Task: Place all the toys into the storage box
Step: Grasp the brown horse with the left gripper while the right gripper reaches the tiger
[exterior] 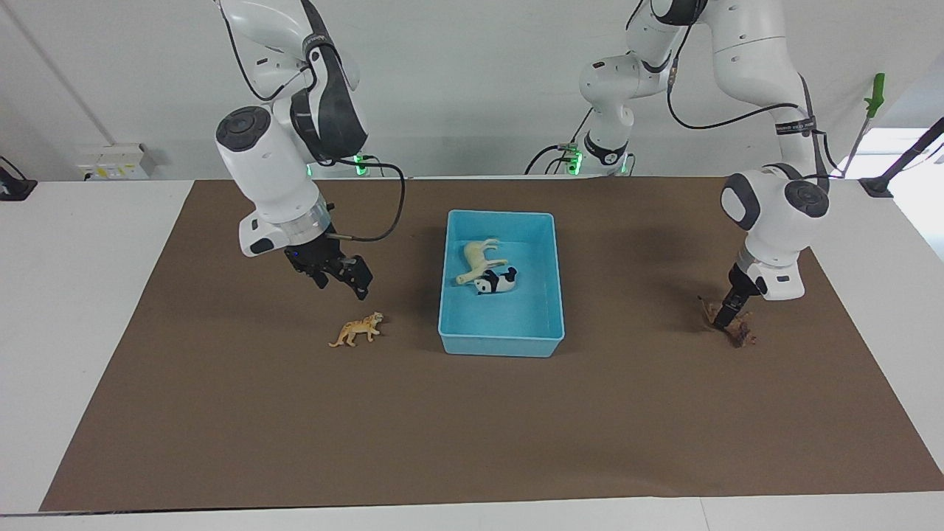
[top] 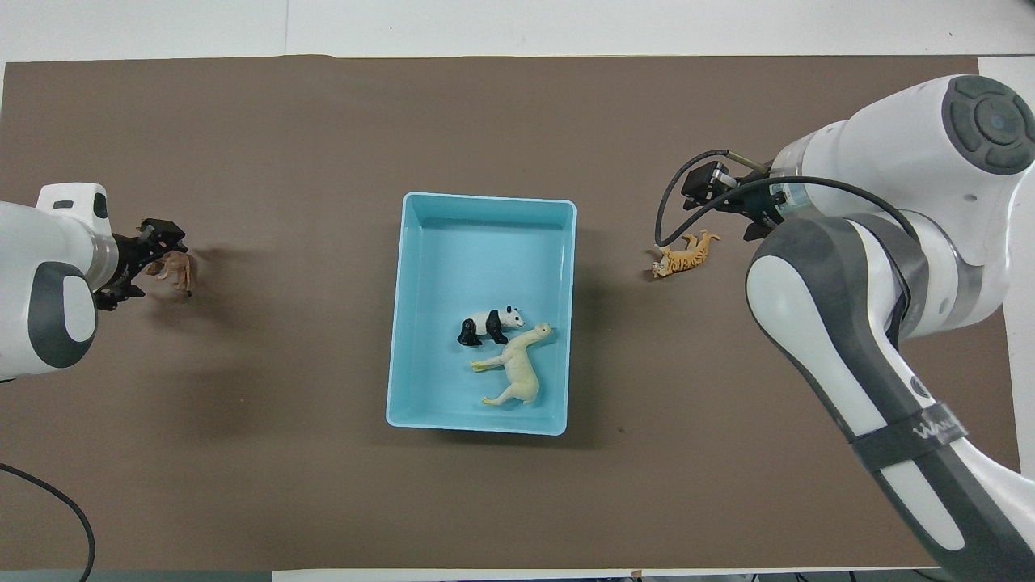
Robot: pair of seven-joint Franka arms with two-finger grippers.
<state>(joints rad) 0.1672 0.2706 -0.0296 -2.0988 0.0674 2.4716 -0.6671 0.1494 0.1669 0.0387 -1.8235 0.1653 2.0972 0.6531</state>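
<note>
The light blue storage box [exterior: 501,344] [top: 485,198] stands mid-mat. In it lie the cream-white horse [exterior: 479,258] [top: 517,368] and the panda [exterior: 495,281] [top: 487,325], both on their sides. The orange tiger [exterior: 358,330] [top: 683,255] lies on the mat toward the right arm's end. My right gripper [exterior: 341,283] [top: 728,206] hangs open and empty well above the mat. The dark brown lion [exterior: 740,330] [top: 176,271] lies on the mat toward the left arm's end. My left gripper [exterior: 726,316] [top: 145,263] is down at it, fingers open around it.
A brown mat [exterior: 472,428] covers most of the white table. Green-lit arm bases and cables sit at the robots' edge of the table. A green-handled tool [exterior: 874,96] stands off the mat by the left arm's end.
</note>
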